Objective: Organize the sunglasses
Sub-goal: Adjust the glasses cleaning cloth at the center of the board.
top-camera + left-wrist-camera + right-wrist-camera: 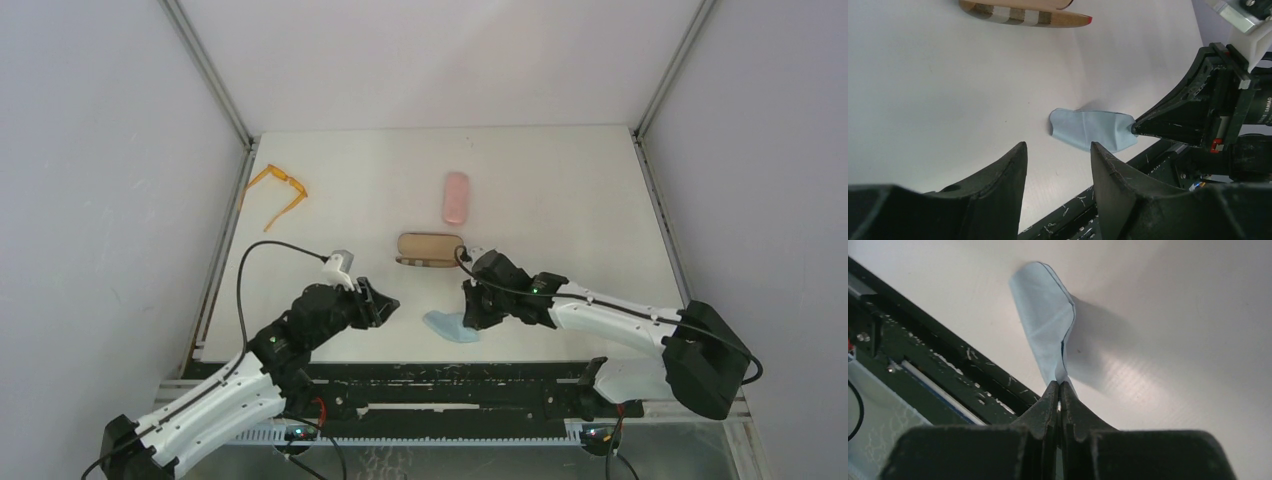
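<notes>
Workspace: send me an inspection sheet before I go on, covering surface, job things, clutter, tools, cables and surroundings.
Surface: white table; black rail along its near edge.
Job's things: orange sunglasses, arms unfolded, at the far left edge; no second pair seen.
Clutter: pink case mid-table; brown case just nearer than it; light-blue cloth by the near edge.
Tools: left tool open and empty, facing the cloth; right tool shut on the cloth's corner.
Cables: black cable arcs above the left arm.
Surroundings: white walls with metal posts.
</notes>
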`<state>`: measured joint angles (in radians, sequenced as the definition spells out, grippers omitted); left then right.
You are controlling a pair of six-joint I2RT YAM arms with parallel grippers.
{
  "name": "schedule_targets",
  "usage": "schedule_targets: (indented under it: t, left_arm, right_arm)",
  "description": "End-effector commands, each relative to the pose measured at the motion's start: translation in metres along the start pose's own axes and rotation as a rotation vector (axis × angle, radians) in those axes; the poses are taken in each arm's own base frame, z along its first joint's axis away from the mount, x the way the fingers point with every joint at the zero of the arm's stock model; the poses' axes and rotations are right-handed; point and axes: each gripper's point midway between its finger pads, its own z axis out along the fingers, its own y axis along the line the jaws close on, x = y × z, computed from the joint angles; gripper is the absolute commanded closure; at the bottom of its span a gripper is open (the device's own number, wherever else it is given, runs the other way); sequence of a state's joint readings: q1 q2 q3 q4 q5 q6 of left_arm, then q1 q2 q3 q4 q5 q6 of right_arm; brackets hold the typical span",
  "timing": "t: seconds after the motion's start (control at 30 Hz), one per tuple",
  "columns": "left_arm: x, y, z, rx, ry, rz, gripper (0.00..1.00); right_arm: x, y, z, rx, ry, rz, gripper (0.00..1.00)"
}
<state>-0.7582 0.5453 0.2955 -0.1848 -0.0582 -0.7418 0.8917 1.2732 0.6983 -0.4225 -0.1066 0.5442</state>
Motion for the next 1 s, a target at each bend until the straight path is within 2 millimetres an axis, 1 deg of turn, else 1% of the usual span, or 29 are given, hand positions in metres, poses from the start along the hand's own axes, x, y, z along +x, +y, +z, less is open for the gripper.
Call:
schedule_targets:
  t: [0.0,0.03,0.1,0.13,0.23,0.33,0.37,0.43,0.5,0.6,0.63,0.7,0.73,0.77,0.8,0.87,0.97]
  left_arm:
    - [-0.024,-0.034,0.001,0.106,-0.059,0.0,0.47]
    - [-0.025,-0.033,0.002,0.098,-0.065,0.002,0.48]
    - [-0.028,-0.033,0.001,0.096,-0.075,0.001,0.48]
    - [-0.03,-0.033,0.001,0.095,-0.081,0.0,0.49]
    - [-0.034,-0.033,-0.001,0.084,-0.095,0.008,0.49]
    - [-0.038,-0.03,-0.003,0.059,-0.105,0.018,0.51]
    - [-0.039,-0.029,-0.004,0.052,-0.108,0.022,0.52]
    - [-0.041,-0.026,-0.006,0.036,-0.116,0.025,0.53]
    - [-0.043,-0.022,-0.008,0.017,-0.129,0.023,0.55]
    - [-0.044,-0.014,-0.013,-0.012,-0.148,0.019,0.56]
    - [-0.044,-0.012,-0.015,-0.02,-0.154,0.017,0.56]
    - [-0.045,-0.007,-0.018,-0.035,-0.169,0.013,0.56]
    - [-0.044,-0.005,-0.018,-0.041,-0.171,0.011,0.56]
    - [-0.043,-0.003,-0.019,-0.046,-0.172,0.01,0.56]
    - [-0.042,-0.001,-0.019,-0.049,-0.17,0.01,0.56]
    - [-0.041,-0.001,-0.018,-0.051,-0.168,0.008,0.55]
    - [-0.04,-0.001,-0.017,-0.053,-0.163,0.009,0.55]
  right_arm:
    - [-0.033,0.022,-0.012,-0.083,-0.139,-0.085,1.0]
    - [-0.041,0.015,-0.016,-0.032,-0.171,-0.086,1.0]
    - [-0.048,0.002,-0.026,0.053,-0.192,-0.093,1.0]
    - [-0.054,-0.008,-0.032,0.116,-0.214,-0.099,1.0]
    - [-0.064,-0.024,-0.052,0.231,-0.244,-0.131,1.0]
    - [-0.079,-0.027,-0.071,0.305,-0.285,-0.166,1.0]
    - [-0.081,-0.026,-0.075,0.321,-0.29,-0.19,1.0]
    - [-0.084,-0.018,-0.077,0.332,-0.297,-0.238,1.0]
    - [-0.075,-0.009,-0.068,0.33,-0.248,-0.318,1.0]
    - [-0.044,0.014,-0.044,0.277,-0.122,-0.448,1.0]
    - [-0.029,0.022,-0.035,0.25,-0.071,-0.494,0.97]
    - [-0.001,0.037,-0.02,0.187,0.028,-0.567,0.83]
    - [0.01,0.042,-0.014,0.167,0.061,-0.592,0.77]
    - [0.016,0.048,-0.012,0.144,0.066,-0.602,0.72]
    - [0.019,0.053,-0.011,0.117,0.063,-0.602,0.69]
    - [0.016,0.058,-0.014,0.084,0.022,-0.574,0.64]
    - [0.001,0.052,-0.024,0.083,-0.063,-0.489,0.62]
